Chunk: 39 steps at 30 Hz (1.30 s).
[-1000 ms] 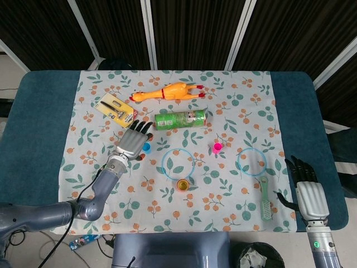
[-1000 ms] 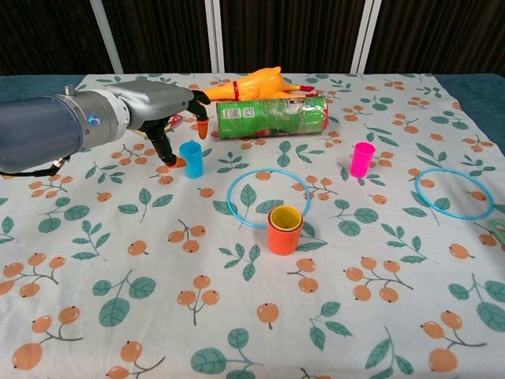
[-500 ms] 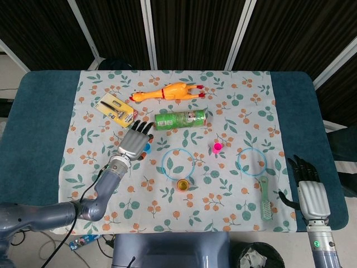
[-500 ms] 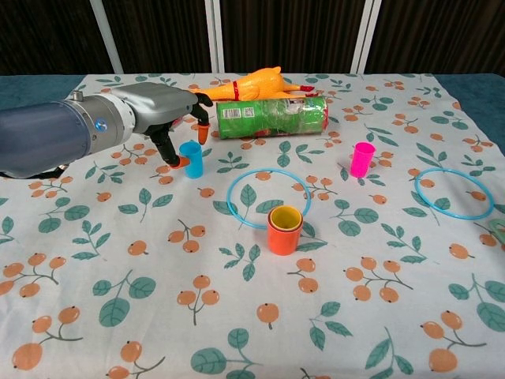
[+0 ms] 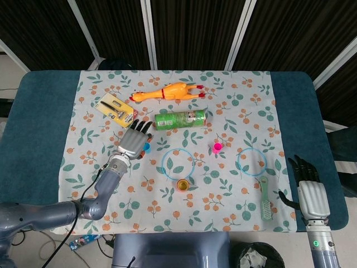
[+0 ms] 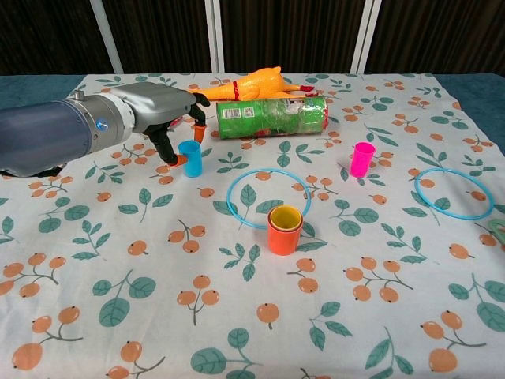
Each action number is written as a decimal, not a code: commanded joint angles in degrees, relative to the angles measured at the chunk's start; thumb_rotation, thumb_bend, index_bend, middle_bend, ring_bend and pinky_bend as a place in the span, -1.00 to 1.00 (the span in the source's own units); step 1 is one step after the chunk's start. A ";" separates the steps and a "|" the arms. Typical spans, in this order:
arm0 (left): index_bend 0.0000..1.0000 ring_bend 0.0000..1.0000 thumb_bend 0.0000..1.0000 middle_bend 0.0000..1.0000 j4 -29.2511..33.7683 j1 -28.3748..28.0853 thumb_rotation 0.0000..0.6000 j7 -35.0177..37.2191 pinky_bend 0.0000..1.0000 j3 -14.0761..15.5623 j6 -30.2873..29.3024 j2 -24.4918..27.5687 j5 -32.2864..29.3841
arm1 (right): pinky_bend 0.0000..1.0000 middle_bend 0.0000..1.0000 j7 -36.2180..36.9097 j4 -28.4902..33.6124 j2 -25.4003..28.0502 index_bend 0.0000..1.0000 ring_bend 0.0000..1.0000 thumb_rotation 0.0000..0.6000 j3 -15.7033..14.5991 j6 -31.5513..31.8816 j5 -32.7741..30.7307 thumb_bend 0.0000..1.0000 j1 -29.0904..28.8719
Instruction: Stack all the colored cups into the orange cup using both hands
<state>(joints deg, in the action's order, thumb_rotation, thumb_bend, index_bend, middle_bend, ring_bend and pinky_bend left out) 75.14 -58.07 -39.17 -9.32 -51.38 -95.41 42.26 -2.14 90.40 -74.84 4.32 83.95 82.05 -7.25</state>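
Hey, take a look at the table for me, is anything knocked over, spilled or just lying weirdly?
The green can lies on its side near the rubber chicken, which also lies flat. Nothing looks spilled. The blue cup, pink cup and orange cup all stand upright, the orange one already holding a yellow cup.

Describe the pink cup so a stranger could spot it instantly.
Start at the green can lying on its side near the far edge of the floral tablecloth. Look nearer and to the right, between the two blue rings. The pink cup stands upright there alone, the only pink thing.
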 commanded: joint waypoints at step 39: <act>-0.07 -1.00 -0.30 -0.93 28.50 -0.16 1.00 12.71 -1.00 -1.73 2.39 10.97 12.49 | -0.83 -0.96 0.07 0.22 0.11 -0.90 -0.95 1.00 1.03 0.64 0.30 -0.36 0.95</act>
<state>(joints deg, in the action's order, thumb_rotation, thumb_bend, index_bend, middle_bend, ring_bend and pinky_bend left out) 103.75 -58.12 -26.51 -11.16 -49.10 -84.32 54.75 -2.08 90.61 -74.74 5.36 84.60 82.34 -6.30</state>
